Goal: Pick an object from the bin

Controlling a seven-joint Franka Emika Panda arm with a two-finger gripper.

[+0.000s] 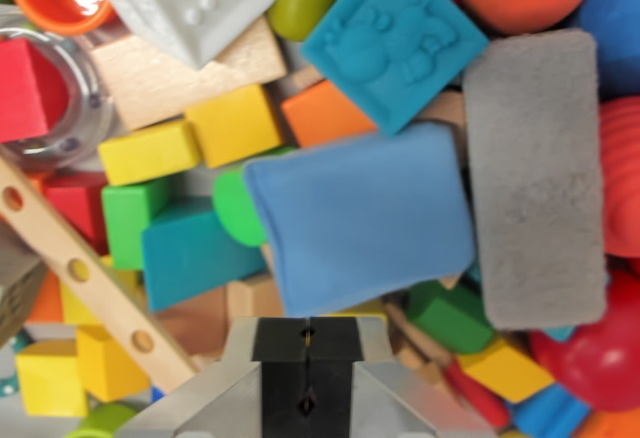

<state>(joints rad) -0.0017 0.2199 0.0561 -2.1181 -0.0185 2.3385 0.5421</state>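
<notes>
Blue soft cushion (360,218) lies mid-pile; grey block (535,178) touches its right edge, and the gripper (307,358) hangs just below it, pads pressed together, empty.

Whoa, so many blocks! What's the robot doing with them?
The robot is looking down into a bin crammed with toy blocks, trying to pick one. Its hand sits at the bottom of the wrist view, black fingers pressed together and holding nothing. Right ahead of it lies a soft blue pillow, with a gray sponge beside it. Nothing has been grabbed yet.

Gripper (307,363) at bottom edge, fingers together (apparently empty).
</notes>
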